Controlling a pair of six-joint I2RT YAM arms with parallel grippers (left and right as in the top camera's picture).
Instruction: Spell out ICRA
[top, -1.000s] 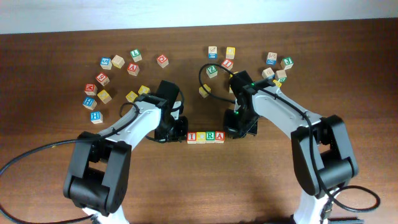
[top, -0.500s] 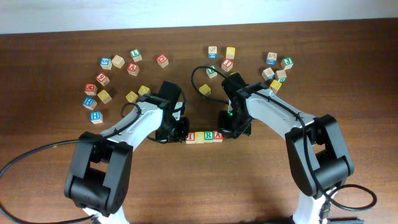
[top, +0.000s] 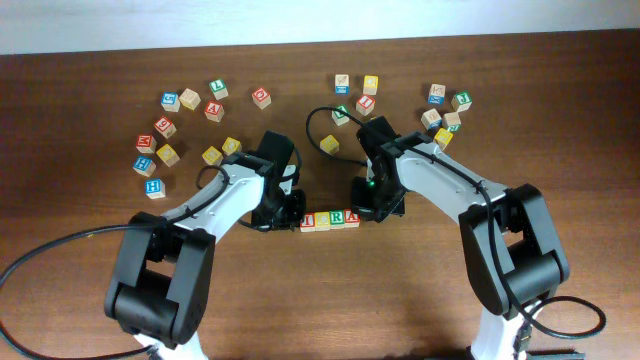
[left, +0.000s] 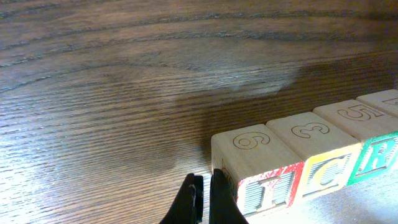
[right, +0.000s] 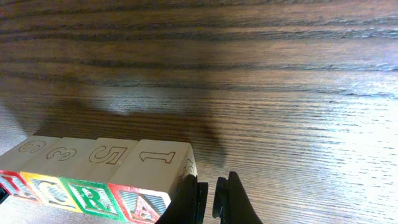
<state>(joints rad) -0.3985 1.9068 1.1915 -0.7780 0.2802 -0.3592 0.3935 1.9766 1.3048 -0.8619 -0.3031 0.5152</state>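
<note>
**A:** Where is the word?

**B:** A row of four pale wooden cubes (top: 330, 219) sits on the dark brown wooden worktop (top: 320, 300), between the two arms, with the cubes touching side to side. Their painted faces read I, C, R, A, and the far sides carry the carved numerals 6, 3, 5, 1.

**A:** And the left gripper (left: 205, 182)?

**B:** It is low on the worktop, just beside the outer face of the red-edged I cube (left: 261, 186). Its black fingers are drawn almost together, with only a thin slit between them and nothing in it.

**A:** The right gripper (right: 209, 185)?

**B:** It is at the other end, just beside the red-edged A cube (right: 143, 200). Its fingers are nearly closed and hold nothing. I cannot tell whether either gripper touches its cube.

**A:** Anything else?

**B:** Loose painted wooden cubes (top: 185, 100) lie scattered along the far side in a left group and a right group, well apart from the row.
</note>
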